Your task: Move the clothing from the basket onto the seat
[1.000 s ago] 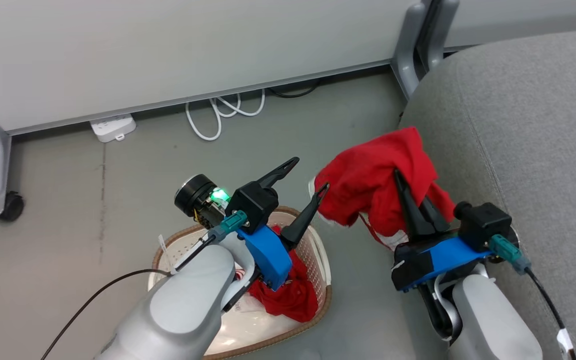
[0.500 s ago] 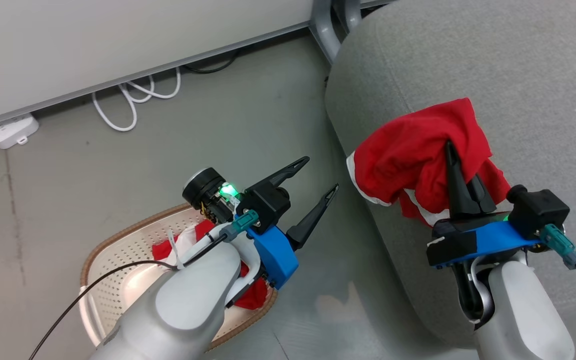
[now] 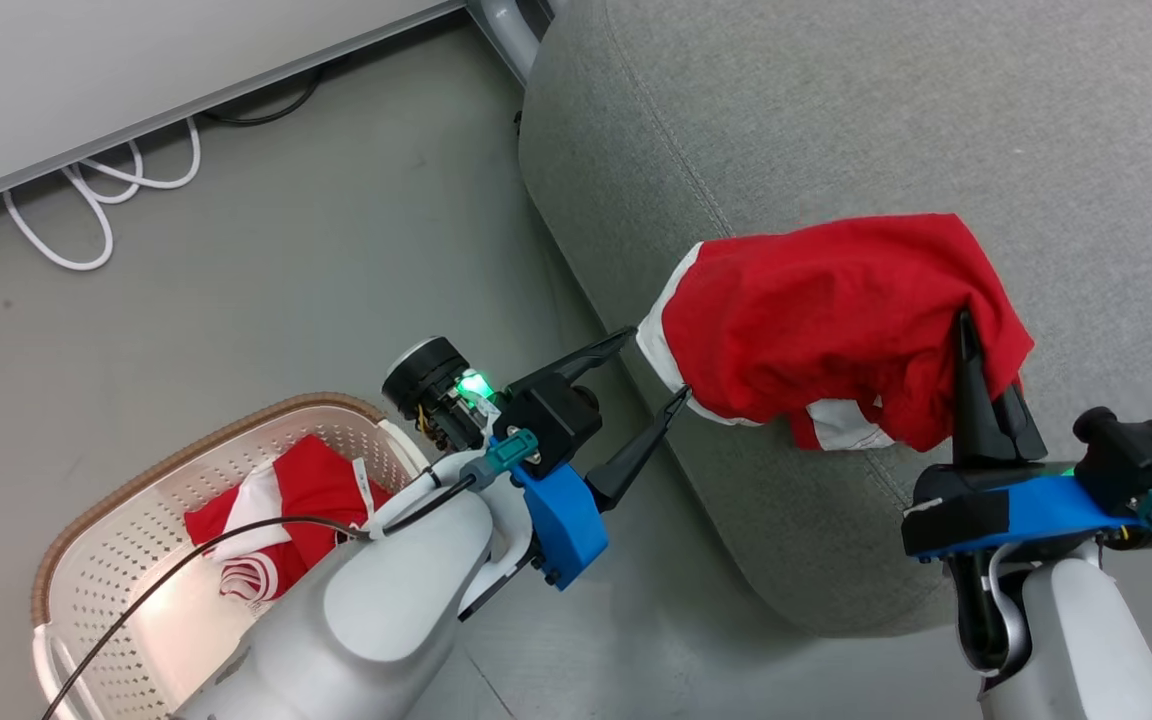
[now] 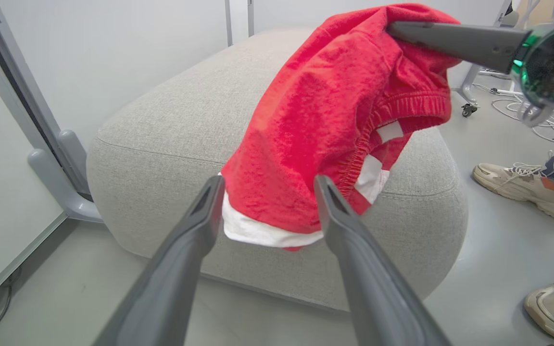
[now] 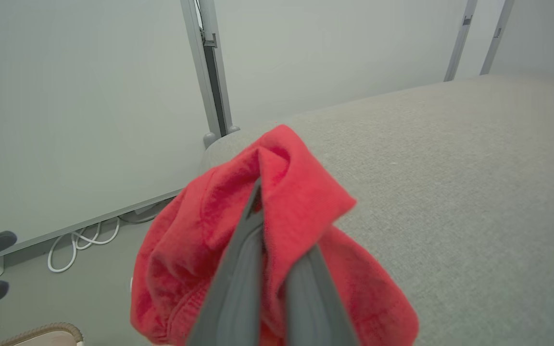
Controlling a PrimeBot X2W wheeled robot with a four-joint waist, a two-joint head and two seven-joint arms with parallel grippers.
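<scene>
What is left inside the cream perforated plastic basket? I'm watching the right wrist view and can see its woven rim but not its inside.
Observer: One crumpled red-and-white garment lies in the cream perforated plastic basket.
Operator: Where is the left gripper?
Observer: The left gripper is open, fingertips beside the white hem of the red fabric garment held by the shut right gripper.
Operator: Anyone close by?
Observer: A person's pale sneakers stand on the floor beside the grey upholstered seat.
</scene>
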